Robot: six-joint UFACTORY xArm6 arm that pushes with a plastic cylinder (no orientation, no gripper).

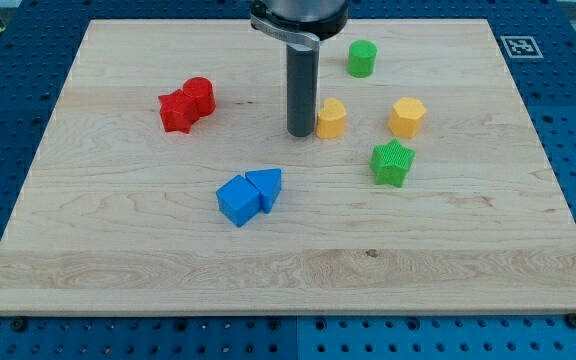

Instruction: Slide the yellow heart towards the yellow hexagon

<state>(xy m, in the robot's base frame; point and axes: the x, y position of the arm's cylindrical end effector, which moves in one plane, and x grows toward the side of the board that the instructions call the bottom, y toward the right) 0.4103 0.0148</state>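
The yellow heart [332, 118] lies on the wooden board [288, 260], a little above centre. The yellow hexagon [407, 117] lies to its right, at about the same height, with a gap between them. My tip [299, 133] stands just left of the yellow heart, touching or nearly touching its left side. The dark rod comes down from the view's top.
A green cylinder [361, 58] is above the heart. A green star [392, 163] is below the hexagon. A red star [177, 111] and red cylinder [199, 96] touch at the left. A blue cube [237, 201] and blue triangle [266, 186] touch below centre.
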